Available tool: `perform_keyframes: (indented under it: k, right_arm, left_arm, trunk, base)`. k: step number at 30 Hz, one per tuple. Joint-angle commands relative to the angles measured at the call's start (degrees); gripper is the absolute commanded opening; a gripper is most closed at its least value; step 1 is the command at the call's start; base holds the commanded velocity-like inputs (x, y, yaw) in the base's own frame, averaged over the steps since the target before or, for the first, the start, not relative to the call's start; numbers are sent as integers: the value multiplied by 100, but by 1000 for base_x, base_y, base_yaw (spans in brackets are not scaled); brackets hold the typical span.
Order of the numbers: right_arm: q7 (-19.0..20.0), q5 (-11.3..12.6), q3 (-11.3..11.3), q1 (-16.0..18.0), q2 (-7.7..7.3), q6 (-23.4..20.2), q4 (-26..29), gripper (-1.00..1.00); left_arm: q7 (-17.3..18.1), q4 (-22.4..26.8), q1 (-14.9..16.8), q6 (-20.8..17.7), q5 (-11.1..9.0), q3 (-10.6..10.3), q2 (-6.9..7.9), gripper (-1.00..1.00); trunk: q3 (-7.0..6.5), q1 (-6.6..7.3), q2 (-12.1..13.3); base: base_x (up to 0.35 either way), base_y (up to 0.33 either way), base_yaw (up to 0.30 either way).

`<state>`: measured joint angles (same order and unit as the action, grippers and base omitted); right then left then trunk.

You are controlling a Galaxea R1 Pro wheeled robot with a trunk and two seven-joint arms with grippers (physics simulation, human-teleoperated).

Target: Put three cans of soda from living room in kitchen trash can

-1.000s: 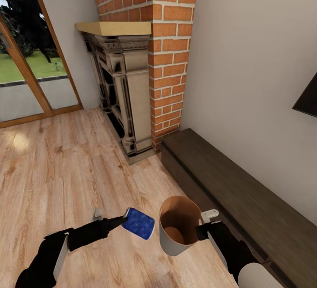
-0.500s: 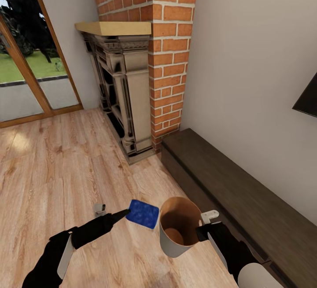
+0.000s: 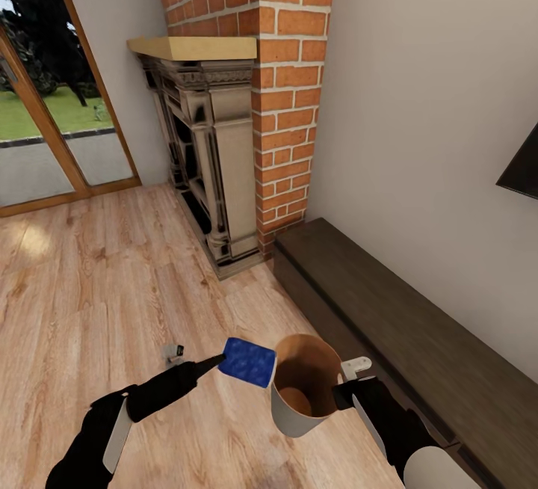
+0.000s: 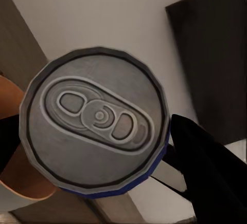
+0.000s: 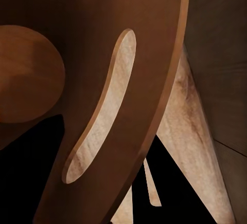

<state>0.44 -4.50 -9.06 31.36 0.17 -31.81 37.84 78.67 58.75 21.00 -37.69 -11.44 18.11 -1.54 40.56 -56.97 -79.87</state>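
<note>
Now the left gripper (image 3: 224,359) clamps the blue can (image 3: 248,361) (held sideways) beside the bin (image 3: 302,388), whose rim the right gripper (image 3: 345,384) grips.

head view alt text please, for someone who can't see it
The left gripper holds a blue soda can beside the rim of the grey bin gripped by the right gripper, above a wood floor, facing a brick fireplace.

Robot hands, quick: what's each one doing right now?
Left gripper: closed on the blue soda can with the silvery top.
Right gripper: closed on the rim of the pale grey, brown-lined round bin.
</note>
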Motion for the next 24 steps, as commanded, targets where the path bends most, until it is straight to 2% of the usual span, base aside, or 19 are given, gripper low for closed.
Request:
perform_keyframes:
  k: [1, 3, 7, 15, 24]
  right_arm:
    - [53, 28, 0, 2, 1, 8, 4, -100]
    - [53, 28, 0, 2, 1, 8, 4, -100]
    - [53, 28, 0, 2, 1, 8, 4, -100]
    - [53, 9, 0, 2, 82, 14, 2, -100]
    - [53, -6, -8, 2, 190, 17, -2, -100]
  left_arm:
    - [10, 1, 0, -162, -3, 0, -27, -100]
    - [14, 0, 0, -332, -6, 0, -55, -100]
    - [-1, -8, 0, -421, 0, 0, -108, -100]
    - [-23, -12, 0, -425, 9, -12, -317, -100]
    - [-37, -15, 0, -420, 10, -49, -398, -100]
  trunk:
    - [0, 0, 0]
    - [0, 0, 0]
    - [0, 0, 0]
    - [0, 0, 0]
    - [0, 0, 0]
  base:
    - [0, 0, 0]
    - [0, 0, 0]
    - [0, 0, 0]
    - [0, 0, 0]
    - [0, 0, 0]
